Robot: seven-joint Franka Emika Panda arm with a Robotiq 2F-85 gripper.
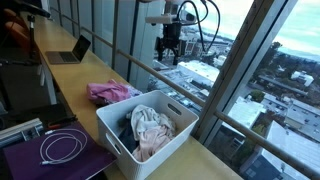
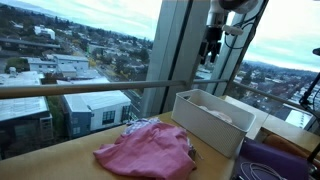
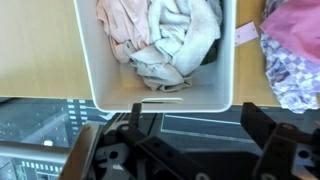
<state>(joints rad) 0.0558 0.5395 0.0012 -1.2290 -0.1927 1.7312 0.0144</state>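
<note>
The end effector [image 1: 170, 50] hangs wide and empty high above the white plastic bin [image 1: 113, 135] on the wooden worktop [image 1: 75, 85]. Its crumpled pale clothes [image 1: 150, 128] look light, soft and limp, so pinching 1 raised fold seems best.

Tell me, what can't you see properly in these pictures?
- Bottom of the white bin: wrist view, the piled clothes cover it.
- The pink cloth: wrist view, cut off by the right edge.
- The laptop: exterior view, too small for details.
</note>
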